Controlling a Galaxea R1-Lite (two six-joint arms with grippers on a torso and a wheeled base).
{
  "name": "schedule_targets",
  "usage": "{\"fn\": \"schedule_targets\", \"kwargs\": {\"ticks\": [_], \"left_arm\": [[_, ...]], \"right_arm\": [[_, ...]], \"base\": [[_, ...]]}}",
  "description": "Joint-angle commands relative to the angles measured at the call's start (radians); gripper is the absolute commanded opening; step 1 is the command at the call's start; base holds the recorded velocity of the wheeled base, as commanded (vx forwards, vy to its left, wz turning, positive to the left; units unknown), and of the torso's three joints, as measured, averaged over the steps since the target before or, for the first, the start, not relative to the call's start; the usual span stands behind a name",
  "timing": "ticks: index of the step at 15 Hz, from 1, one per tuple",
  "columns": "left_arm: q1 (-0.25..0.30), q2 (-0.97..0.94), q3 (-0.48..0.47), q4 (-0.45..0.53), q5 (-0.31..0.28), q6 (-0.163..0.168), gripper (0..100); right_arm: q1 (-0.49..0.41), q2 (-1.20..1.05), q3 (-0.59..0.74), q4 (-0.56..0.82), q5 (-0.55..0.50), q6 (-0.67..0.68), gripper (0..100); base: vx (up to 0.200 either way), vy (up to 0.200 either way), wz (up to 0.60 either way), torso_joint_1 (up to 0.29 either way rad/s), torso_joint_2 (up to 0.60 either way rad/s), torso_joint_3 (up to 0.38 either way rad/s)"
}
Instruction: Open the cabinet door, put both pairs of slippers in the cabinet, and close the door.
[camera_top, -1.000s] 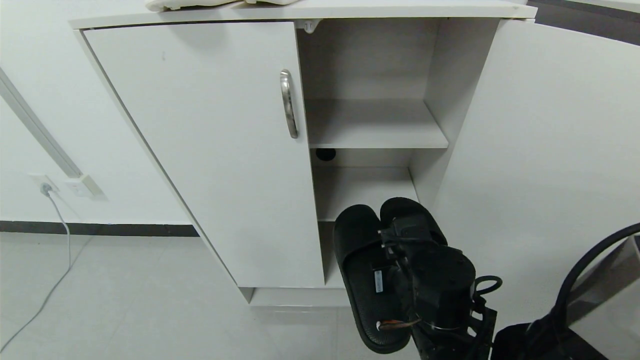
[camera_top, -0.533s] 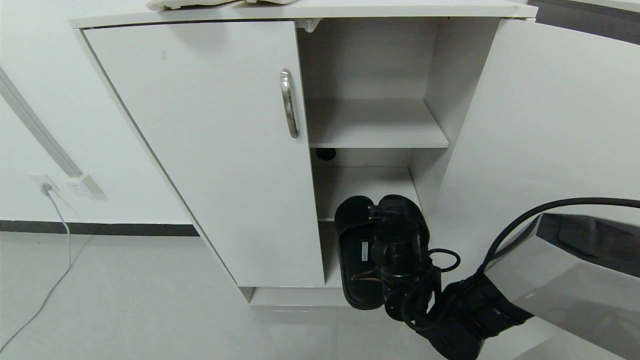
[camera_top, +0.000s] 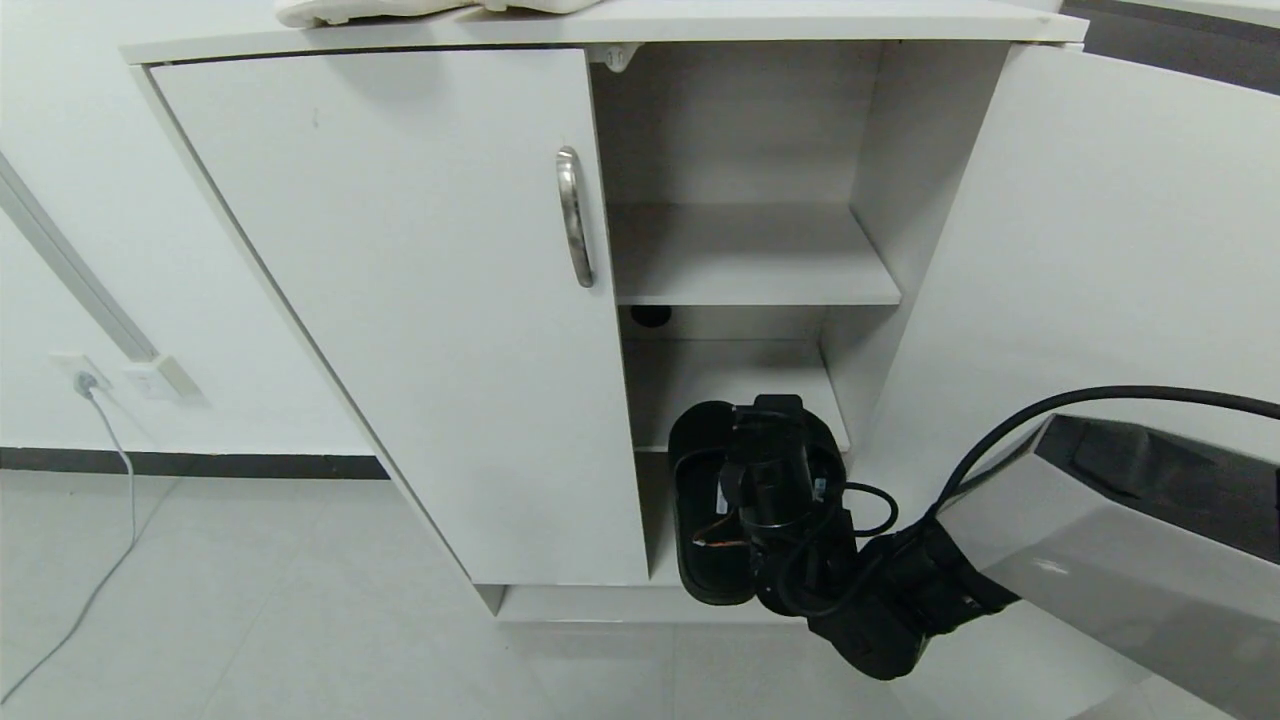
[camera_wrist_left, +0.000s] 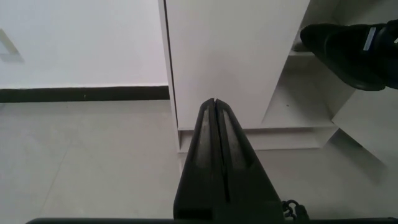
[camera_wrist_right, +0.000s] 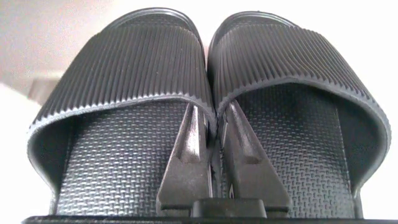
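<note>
By the cabinet (camera_top: 400, 300), black slippers (camera_top: 702, 470), ribbed straps

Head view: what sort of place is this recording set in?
Likely an indoor room, perhaps an office or entryway: a white shelved cabinet, grey tiled floor, and a wall socket with a cable plugged in.

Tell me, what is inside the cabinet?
Two white shelves show. The right hand holds a pair of black slippers at the lower opening. The closed left door hides the other half.
</note>
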Motion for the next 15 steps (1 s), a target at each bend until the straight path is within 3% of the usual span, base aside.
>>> {"fn": "schedule_targets", "kwargs": {"ticks": [1,8,15], "left_arm": [[0.0,0.001,0.0,0.0,0.001,0.0,0],[0.0,0.001,0.0,0.0,0.002,-0.002,0],[0.0,0.001,0.0,0.0,0.002,-0.002,0]], "right_arm": [[0.0,0.008,-0.001,0.002,0.001,-0.001,0],[-0.007,0.072,-0.102,-0.021,0.027,-0.062,0],[-0.082,0.193,-0.281,-0.029,0.08,-0.134,0]], "base": [[0.2,0.0,0.0,0.007,0.0,0.002],[0.029,0.0,0.0,0.001,0.0,-0.001],[0.0,0.0,0.0,0.0,0.0,0.0]]}}
